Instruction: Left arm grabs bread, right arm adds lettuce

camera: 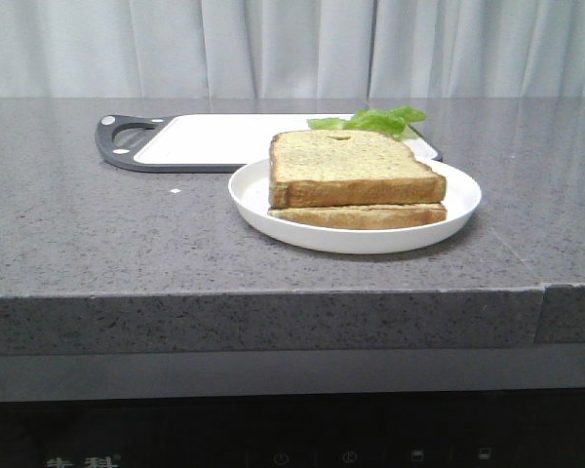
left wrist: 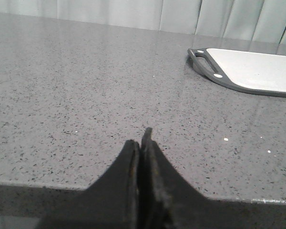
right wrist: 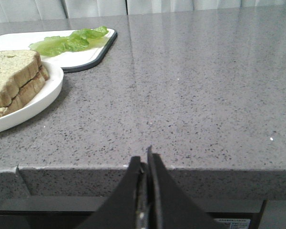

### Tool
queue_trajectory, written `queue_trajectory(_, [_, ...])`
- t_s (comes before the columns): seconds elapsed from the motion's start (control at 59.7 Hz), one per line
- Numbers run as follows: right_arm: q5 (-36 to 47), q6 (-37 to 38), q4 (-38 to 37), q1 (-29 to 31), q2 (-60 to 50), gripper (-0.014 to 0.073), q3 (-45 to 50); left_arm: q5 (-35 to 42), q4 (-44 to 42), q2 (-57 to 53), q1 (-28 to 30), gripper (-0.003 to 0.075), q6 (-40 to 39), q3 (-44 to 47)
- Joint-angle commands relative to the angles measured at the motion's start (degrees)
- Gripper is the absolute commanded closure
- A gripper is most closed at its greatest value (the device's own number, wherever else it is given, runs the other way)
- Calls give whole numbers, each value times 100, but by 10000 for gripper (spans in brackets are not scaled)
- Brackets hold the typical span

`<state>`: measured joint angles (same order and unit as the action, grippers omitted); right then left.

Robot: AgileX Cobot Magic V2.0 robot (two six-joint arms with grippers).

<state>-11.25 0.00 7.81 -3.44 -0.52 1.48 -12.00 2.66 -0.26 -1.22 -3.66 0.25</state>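
Note:
The bread (camera: 351,166), a thick square toast slice, lies on a thinner slice (camera: 361,215) in a white plate (camera: 263,200) at the table's middle. It also shows in the right wrist view (right wrist: 12,76). The green lettuce (camera: 375,120) lies on a white cutting board (camera: 214,139) behind the plate, and shows in the right wrist view (right wrist: 69,42). My left gripper (left wrist: 141,143) is shut and empty over the table's front edge, left of the board. My right gripper (right wrist: 145,160) is shut and empty at the front edge, right of the plate. Neither arm shows in the front view.
The cutting board (left wrist: 257,71) has a dark rim and a handle at its left end. The grey speckled counter (camera: 88,234) has a front edge close below both grippers. A pale curtain (camera: 292,44) hangs behind the table.

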Motion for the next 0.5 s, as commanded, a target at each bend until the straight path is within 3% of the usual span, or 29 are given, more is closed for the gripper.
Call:
queue_trajectory(0.0, [424, -48, -14, 32, -125, 655, -10, 479, 45, -102, 10, 741, -37, 24])
queue_trajectory(0.486, [424, -48, -14, 32, -125, 655, -10, 479, 45, -102, 10, 741, -37, 24])
